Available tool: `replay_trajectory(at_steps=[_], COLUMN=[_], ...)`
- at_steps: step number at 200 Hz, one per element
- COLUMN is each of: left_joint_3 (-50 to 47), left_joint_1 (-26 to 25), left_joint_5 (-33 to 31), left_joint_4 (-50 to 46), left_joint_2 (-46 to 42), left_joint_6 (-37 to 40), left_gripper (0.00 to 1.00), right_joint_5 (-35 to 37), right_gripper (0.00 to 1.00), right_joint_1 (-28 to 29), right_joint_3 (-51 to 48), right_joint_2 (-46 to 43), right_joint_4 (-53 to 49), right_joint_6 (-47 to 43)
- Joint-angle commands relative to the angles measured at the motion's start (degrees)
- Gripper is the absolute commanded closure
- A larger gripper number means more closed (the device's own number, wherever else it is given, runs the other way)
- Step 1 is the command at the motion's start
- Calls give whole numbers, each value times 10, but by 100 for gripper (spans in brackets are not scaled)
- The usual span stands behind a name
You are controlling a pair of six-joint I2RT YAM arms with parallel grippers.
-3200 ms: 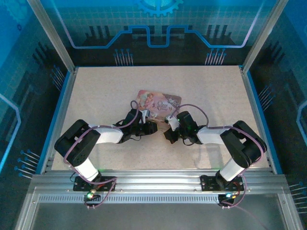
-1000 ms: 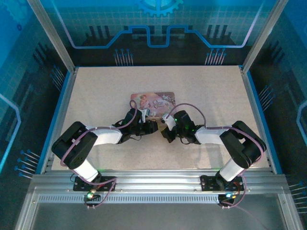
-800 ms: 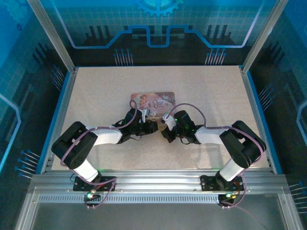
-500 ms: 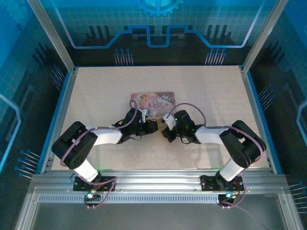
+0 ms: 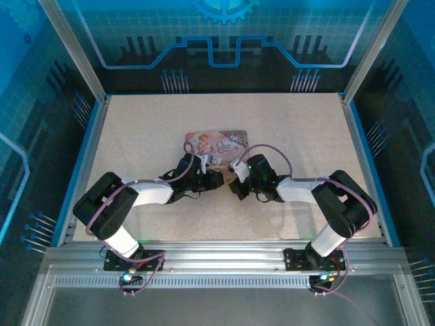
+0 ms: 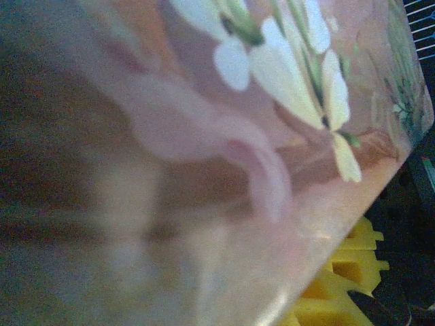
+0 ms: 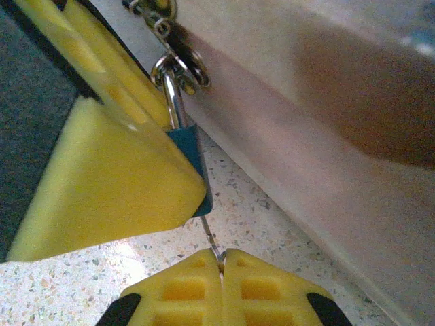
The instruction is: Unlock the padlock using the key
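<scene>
Quick update: the pink tin (image 5: 219, 142) has swung around since about 3 seconds back. It was sitting skewed on the table (image 5: 149, 129) and now it's squared up and a bit further left. That tells me the tin gets dragged along whenever the arms tug on what hangs off it. In the last second the only change is the right gripper (image 7: 221, 263) creeping up and in toward the left gripper (image 5: 216, 176). It's tiny, but it's there.

The right wrist view has the good stuff. The right jaws are clenched on the key (image 7: 212, 239), with just a thin silvery sliver poking up out of them. That sliver runs straight to the bottom corner of the padlock (image 7: 195, 157). The padlock hangs by its shackle from a small ring on the side of the tin, with the blue body just above the table. It looks pinched between the 2 yellow left fingers (image 7: 102, 170), so I'd call the left jaws clamped on it.

My read is that the creep was the key being fed toward the keyhole. Can't tell if it's actually seated, since the big yellow finger covers the underside of the lock. The shackle is still closed, so it's not unlocked yet. A turn of the key is probably next, and the key could slip or the tin could get yanked again.
</scene>
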Motion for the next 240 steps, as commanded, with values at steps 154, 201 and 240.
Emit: replay_trajectory(at_steps=[154,201,240], left_joint_3=[2,2,2], left_joint_1=[-4,-4,-5], left_joint_5=[30,34,36], left_joint_4=[19,22,22], left_joint_2=[-10,-9,-9], left_joint_6=[-5,-9,-9], left_gripper=[76,76,76], right_joint_5=[-29,-41,-50], right_gripper=[100,100,100], right_joint_1=[-10,-10,-17], right_joint_3=[17,14,24], right_joint_2=[-8,-13,-17], right_joint_4=[79,120,137], right_joint_6=[-35,-25,-20])
